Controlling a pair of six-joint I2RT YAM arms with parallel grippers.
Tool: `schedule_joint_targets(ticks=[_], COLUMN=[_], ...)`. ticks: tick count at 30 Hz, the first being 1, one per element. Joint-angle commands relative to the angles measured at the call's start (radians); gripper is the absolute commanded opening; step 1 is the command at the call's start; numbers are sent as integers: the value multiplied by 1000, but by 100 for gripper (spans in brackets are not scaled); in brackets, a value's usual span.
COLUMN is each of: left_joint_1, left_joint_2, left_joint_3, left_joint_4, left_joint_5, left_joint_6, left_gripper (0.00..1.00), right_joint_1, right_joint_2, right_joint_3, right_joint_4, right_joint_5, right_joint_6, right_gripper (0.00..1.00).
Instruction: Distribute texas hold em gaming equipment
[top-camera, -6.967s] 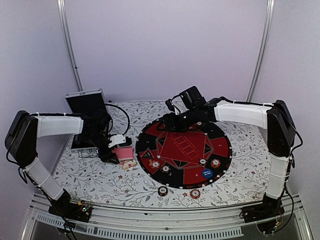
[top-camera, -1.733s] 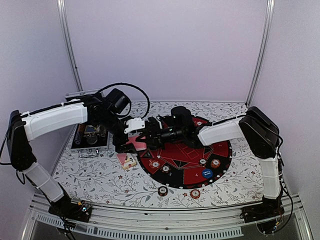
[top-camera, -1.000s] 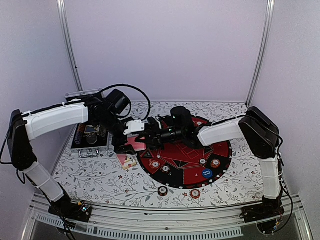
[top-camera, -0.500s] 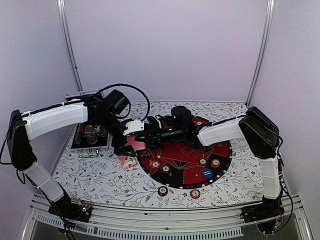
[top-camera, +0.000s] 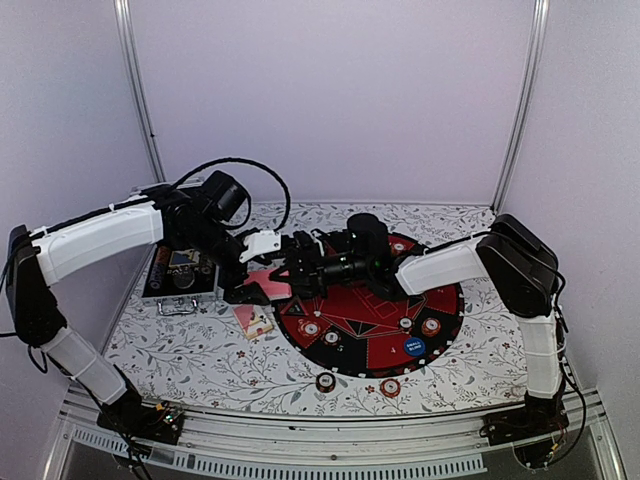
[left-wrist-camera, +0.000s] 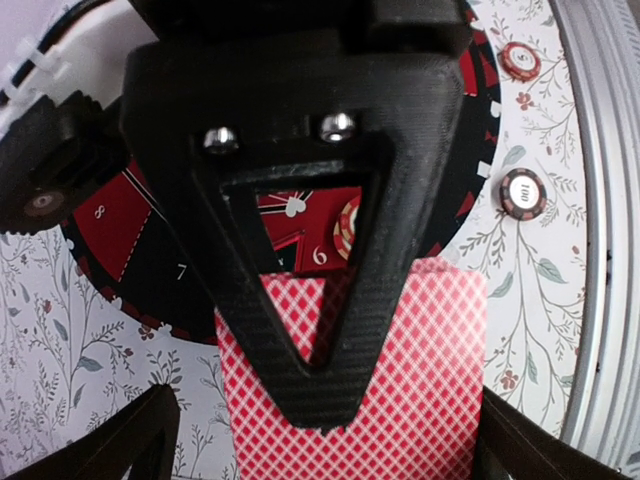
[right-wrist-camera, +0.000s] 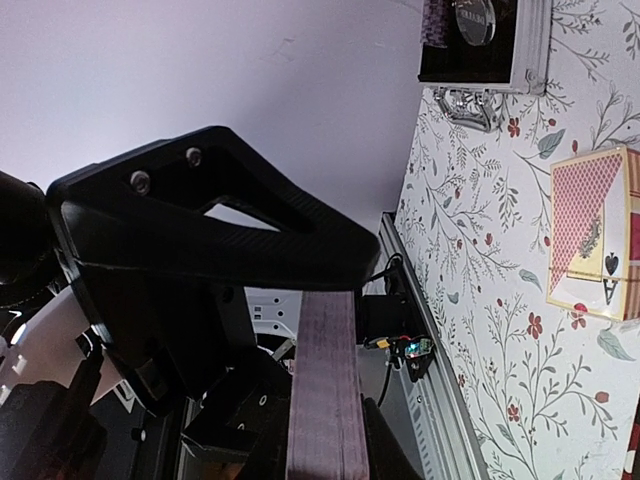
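Silver case (top-camera: 180, 272): set open on the table (top-camera: 200, 360) at its left edge, toward the far corner; black lining is seen.
Card box (top-camera: 255, 320): laid flat on the table between the case and the mat, with a pink back and a spade shown on it.
Left gripper (top-camera: 262, 275): jaws spread wide, nothing gripped; in the left wrist view its fingers (left-wrist-camera: 140, 445) are seen on either side of the deck, apart from it.
Deck of cards (left-wrist-camera: 435, 380): held in the air over the mat's left rim, between the spread left fingers; a thick stack, its back pink-red with a fine white lattice.
Right gripper (top-camera: 295, 272): clamped on the deck of cards, one black triangular finger laid across the deck's back.
Mat (top-camera: 440, 270): round, black and red, laid in the table's middle.
Chips (top-camera: 312, 328): several are spread over the mat's near half; two more (top-camera: 326, 381) lie on the table by its near edge, just off the mat.
Blue disc (top-camera: 414, 348): laid on the mat near its front rim, right of centre.
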Motion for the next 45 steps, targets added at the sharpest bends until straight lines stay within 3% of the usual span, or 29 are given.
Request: schedule_joint_targets(ticks=[1, 8, 20, 36, 45], left_joint_1=[9, 9, 9, 7, 4], left_joint_2=[-23, -16, -16, -23, -17], left_joint_3=[-15, -8, -11, 4, 7], left_joint_4=[22, 40, 37, 17, 12], left_joint_5=[19, 20, 24, 13, 12], left_joint_6=[6, 2, 27, 49, 53], left_gripper=[100, 99, 81, 80, 67], right_joint_1=[8, 8, 7, 8, 8], right_joint_2=[-17, -13, -5, -12, -11], right_joint_3=[-1, 2, 4, 33, 39], right_joint_4=[86, 109, 107, -33, -40], right_joint_5=[-22, -25, -18, 1, 3], right_joint_6=[22, 47, 66, -26, -28], right_gripper=[3, 3, 2, 1, 1])
